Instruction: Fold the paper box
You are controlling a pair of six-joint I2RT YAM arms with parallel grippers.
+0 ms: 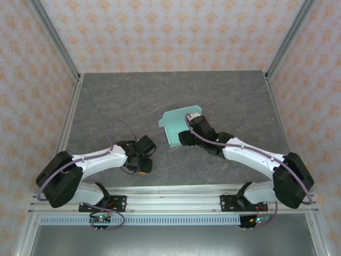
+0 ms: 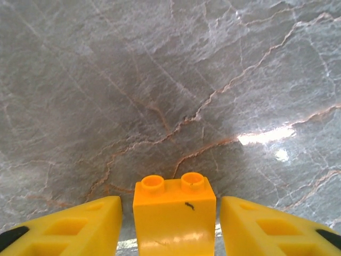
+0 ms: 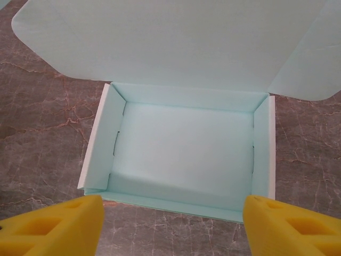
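Patterned wallpaper closes in a grey marbled table (image 1: 106,106). Just right of centre lies the paper box (image 1: 171,121), its near right part hidden under the right arm (image 1: 250,156). Seen from the right wrist, the box (image 3: 181,144) stands open with its walls up. Its lid flap (image 3: 170,37) is spread flat beyond and cut off by the frame. The right pincer (image 3: 173,200) gapes wide just short of it. Near left, the left pincer (image 2: 170,200) straddles an orange block (image 2: 175,218). Slim gaps show on each side, but the lower part is cut off, so I cannot tell whether it grips.
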